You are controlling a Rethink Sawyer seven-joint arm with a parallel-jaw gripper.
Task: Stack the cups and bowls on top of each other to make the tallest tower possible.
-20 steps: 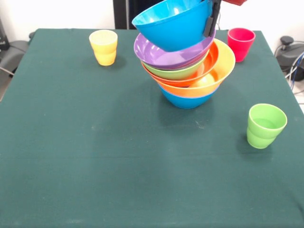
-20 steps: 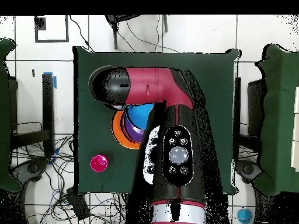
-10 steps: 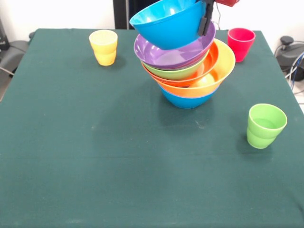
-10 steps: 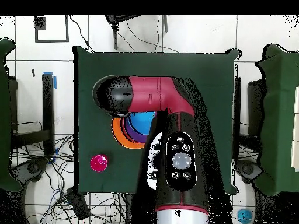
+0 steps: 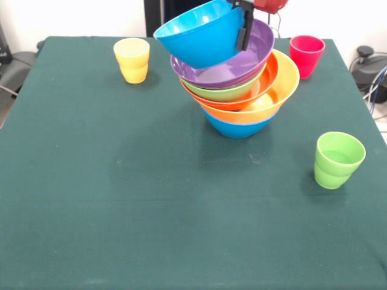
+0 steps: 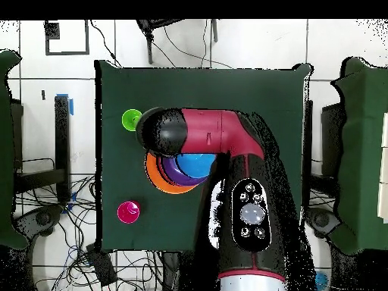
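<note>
From my front camera I count three cups on the green tablecloth point(image 5: 121, 205): a yellow cup point(image 5: 132, 60) near the far left corner, a red-pink cup point(image 5: 306, 55) at the far right just behind the pile, and a light green cup point(image 5: 337, 159) standing alone on the near right, well apart from the rest. All three are upright and none is stacked. I count seven bowls. Six make up the tower point(image 5: 242, 96) in the far middle of the table: a blue bowl point(image 5: 236, 128) at the bottom, a big yellow-orange bowl point(image 5: 278, 90) in it, then an orange-red bowl point(image 5: 266, 78), a lime green bowl point(image 5: 224, 92), a pink-red bowl and a wide purple bowl point(image 5: 224, 69) on top, the whole pile leaning. The seventh, a second blue bowl point(image 5: 199, 36), hangs tilted over the purple one with its mouth tipped up to the right; I cannot tell whether it touches the purple bowl. The gripper point(image 5: 245, 27) comes in at the top edge and has that bowl's right rim pinched between its black fingers point(image 5: 247, 30). Overhead, the red and black arm point(image 6: 227, 151) covers most of the pile, leaving one blue bowl, a purple rim and an orange rim showing, plus two cups, the light green and the red-pink.
</note>
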